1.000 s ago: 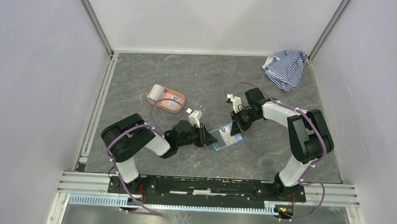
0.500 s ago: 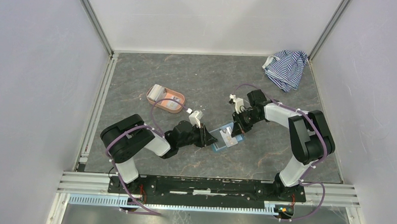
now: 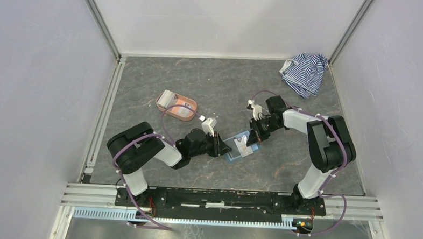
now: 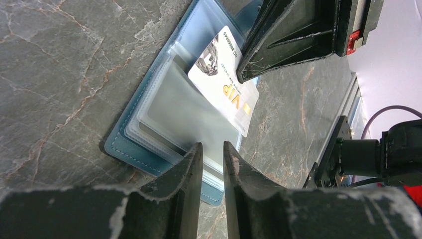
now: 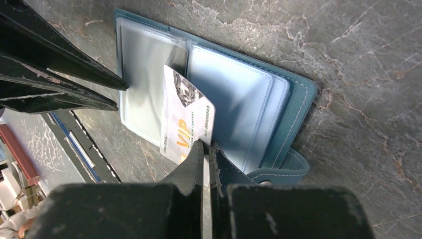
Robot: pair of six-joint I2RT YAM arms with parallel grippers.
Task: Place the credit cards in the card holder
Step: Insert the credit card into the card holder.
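Observation:
The teal card holder [image 3: 242,146] lies open on the table, its clear sleeves and light blue inside facing up [image 5: 293,99] [image 4: 122,142]. A white credit card [image 5: 186,119] marked VIP stands tilted over the fold, its far edge against the sleeves [image 4: 226,79]. My right gripper [image 5: 206,144] [image 3: 251,136] is shut on the card's near edge. My left gripper [image 4: 213,148] [image 3: 222,148] has its jaws a narrow gap apart. Its fingertips [image 5: 119,85] rest on the outer edge of the clear sleeves, gripping nothing.
A salmon-pink oval tray [image 3: 180,116] sits at the back left of the holder with a whitish-grey flat piece [image 3: 169,97] on it. A blue-and-white striped cloth [image 3: 304,73] lies in the far right corner. Walls close in both sides.
My right wrist has shifted slightly to the right with the card still in its grip. The left arm and the card holder have stayed put.

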